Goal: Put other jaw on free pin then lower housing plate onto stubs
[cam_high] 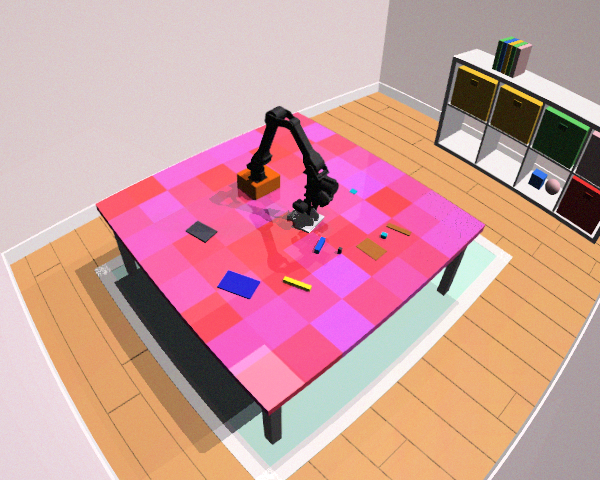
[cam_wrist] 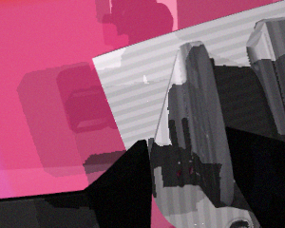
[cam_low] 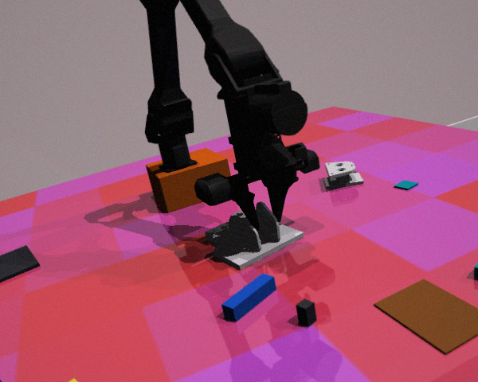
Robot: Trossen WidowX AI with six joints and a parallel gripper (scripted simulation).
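A white base plate (cam_high: 316, 225) (cam_low: 291, 235) (cam_wrist: 125, 95) lies on the table under the arm, with two upright grey jaws on it. My gripper (cam_high: 305, 220) (cam_low: 267, 226) (cam_wrist: 182, 142) is shut on one jaw (cam_low: 269, 220) (cam_wrist: 201, 104), low over the plate. The other jaw (cam_low: 243, 234) (cam_wrist: 275, 81) stands beside it, outside the fingers. The pins and meshing of the teeth are hidden or too dark to tell. The white housing plate (cam_low: 340, 169), with two holes in its top, rests apart on the table behind the gripper, to the right in the exterior view.
A blue bar (cam_high: 319, 244) (cam_low: 249, 297) and a small black block (cam_high: 339, 250) (cam_low: 306, 313) lie in front of the base plate. A brown sheet (cam_high: 371, 249) (cam_low: 435, 314) lies to the right. The orange block (cam_high: 259, 184) (cam_low: 190, 182) under the arm stands behind.
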